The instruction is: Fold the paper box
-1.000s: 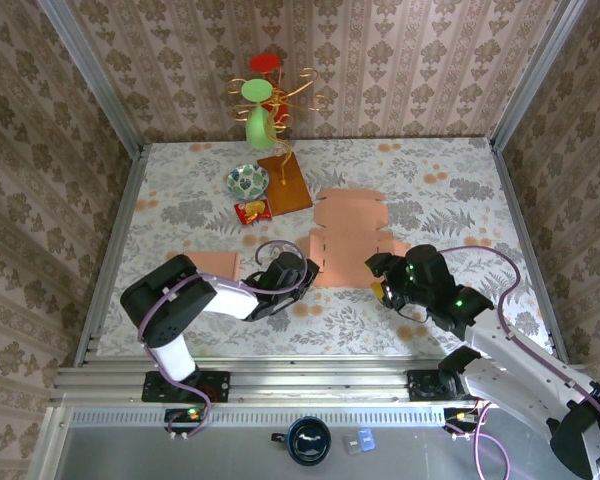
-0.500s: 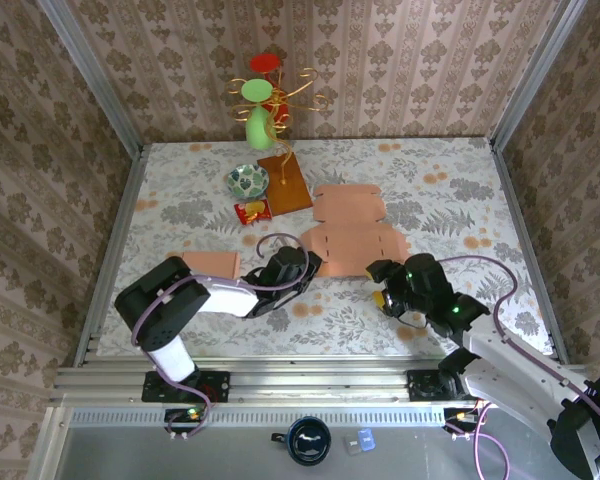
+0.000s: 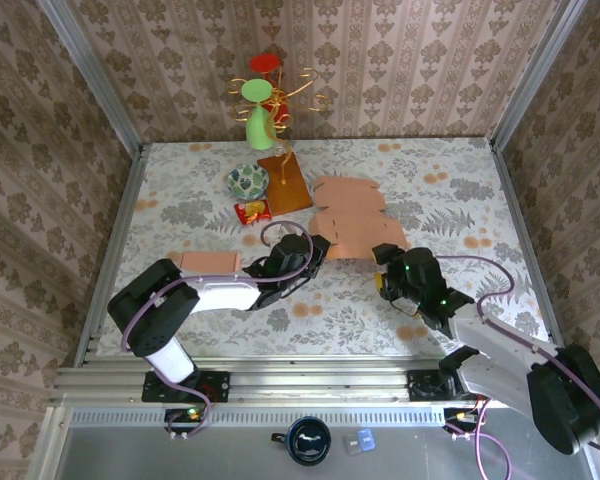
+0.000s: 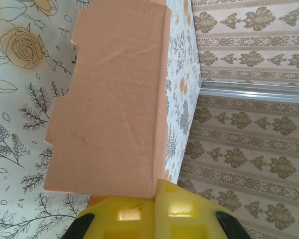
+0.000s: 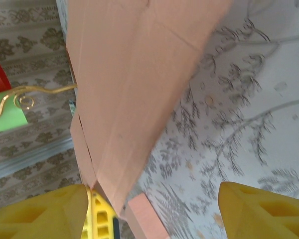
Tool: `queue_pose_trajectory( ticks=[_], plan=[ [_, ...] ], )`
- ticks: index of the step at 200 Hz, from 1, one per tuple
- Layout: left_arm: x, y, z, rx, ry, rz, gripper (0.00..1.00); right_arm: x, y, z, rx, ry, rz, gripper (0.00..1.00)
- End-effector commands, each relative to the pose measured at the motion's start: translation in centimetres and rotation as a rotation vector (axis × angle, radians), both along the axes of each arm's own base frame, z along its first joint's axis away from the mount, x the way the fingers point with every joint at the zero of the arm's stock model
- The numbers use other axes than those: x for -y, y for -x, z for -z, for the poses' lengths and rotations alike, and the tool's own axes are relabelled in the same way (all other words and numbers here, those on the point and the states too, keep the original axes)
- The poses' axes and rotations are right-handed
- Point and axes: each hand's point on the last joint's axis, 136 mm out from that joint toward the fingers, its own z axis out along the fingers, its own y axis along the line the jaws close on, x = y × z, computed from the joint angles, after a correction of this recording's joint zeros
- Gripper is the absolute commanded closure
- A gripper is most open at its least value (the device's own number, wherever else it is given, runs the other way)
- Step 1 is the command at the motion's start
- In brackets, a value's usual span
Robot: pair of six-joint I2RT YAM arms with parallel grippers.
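The paper box (image 3: 351, 214) is a flat salmon cardboard sheet with flaps, lying mid-table and lifted at its near edge. My left gripper (image 3: 315, 248) is shut on that near left edge. In the left wrist view the sheet (image 4: 112, 99) rises from between the closed yellow fingers (image 4: 124, 216) of the left gripper (image 4: 159, 191). My right gripper (image 3: 385, 262) stands open at the sheet's near right corner, holding nothing. In the right wrist view the tilted sheet (image 5: 134, 69) hangs over the left yellow finger (image 5: 40, 211), and bare table lies between the wide-apart fingers of the right gripper (image 5: 152, 214).
A second salmon cardboard piece (image 3: 211, 262) lies by the left arm. At the back stand a green vase with a gold wire stand (image 3: 261, 118), a patterned bowl (image 3: 248, 180), a brown board (image 3: 285, 183) and a red packet (image 3: 252, 211). Metal rails edge the table.
The left gripper has closed fully and lifted the sheet's near edge higher. The right gripper opened wider and followed toward the sheet's near right corner.
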Motion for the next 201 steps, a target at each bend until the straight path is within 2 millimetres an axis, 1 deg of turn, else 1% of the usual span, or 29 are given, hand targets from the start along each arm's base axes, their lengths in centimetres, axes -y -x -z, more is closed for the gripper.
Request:
queue_pose_trajectory(
  ticks=[1,17,44,55,80,129,175,201],
  plan=[
    [0.4,-0.3,-1.9,0.015,0.038,-0.015,1.0,-0.8,-2.8,-2.3,0.107,-0.02,0.005,0.32],
    [0.4,-0.3,-1.9,0.015,0.039,-0.013,1.0,-1.0,-3.4,-1.8,0.102,-0.033,0.012,0.33],
    [0.4,-0.2,-1.9,0.014,0.043,-0.014,1.0,-1.2,-4.5,-1.9,0.103,-0.036,0.014,0.37],
    [0.4,-0.2,-1.9,0.012,0.043,-0.014,1.0,-1.2,-4.8,-1.7,0.099,-0.04,0.014,0.41],
    [0.4,-0.1,-1.8,0.009,0.042,-0.011,1.0,-1.0,-5.3,-1.9,0.109,-0.058,0.03,0.53],
    [0.3,-0.1,-1.8,0.007,0.043,-0.009,1.0,-0.5,-5.5,-1.8,0.095,-0.059,0.039,0.67],
    [0.3,0.0,-1.7,0.003,0.043,-0.004,1.0,-0.3,-5.9,-2.4,0.093,-0.057,0.041,0.8],
    [0.2,0.2,-1.5,-0.009,0.033,0.001,1.0,-0.6,-6.1,-2.7,0.081,-0.064,0.032,0.93]
  ],
)
